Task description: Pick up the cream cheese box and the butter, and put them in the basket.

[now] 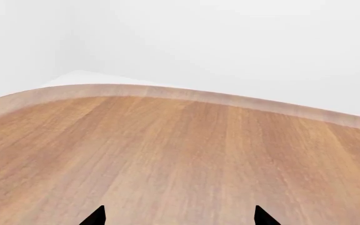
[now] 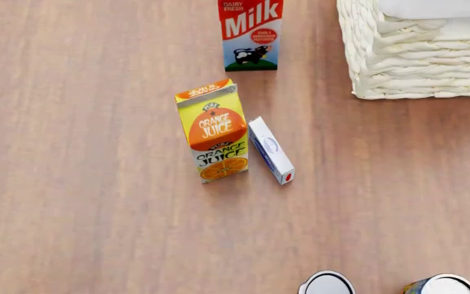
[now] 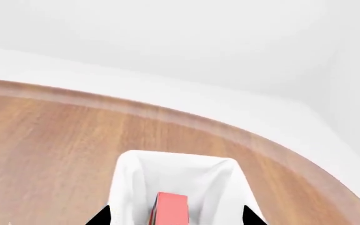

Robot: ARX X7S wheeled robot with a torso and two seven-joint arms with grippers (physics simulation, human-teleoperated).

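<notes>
Two grippers to tell about. Starting with the left gripper: opened wide, with black fingertips far apart and nothing held between them. Hanging over bare brown wood of the table, with a pale edge strip and a white wall beyond.

Next, the right gripper: also opened wide, gripping nothing, with a dark fingertip on each side. Hanging right above the basket with its white cloth inside. Down in the basket, seen between the fingertips but not touching them, the butter, a red box.

From the head camera, no gripper to see. Near the middle of the table, a tall orange juice carton standing up. Just beside it at 3 o'clock, the cream cheese box, small, flat and white with a blue side, a red dot on its near end. Hard to say if touching the carton. At 12 o'clock from the juice, a milk carton with a red top. At 1 o'clock from the cream cheese box, well apart, the white woven basket. At 6 o'clock, on the picture's edge, two round white things, too cut off to name.
</notes>
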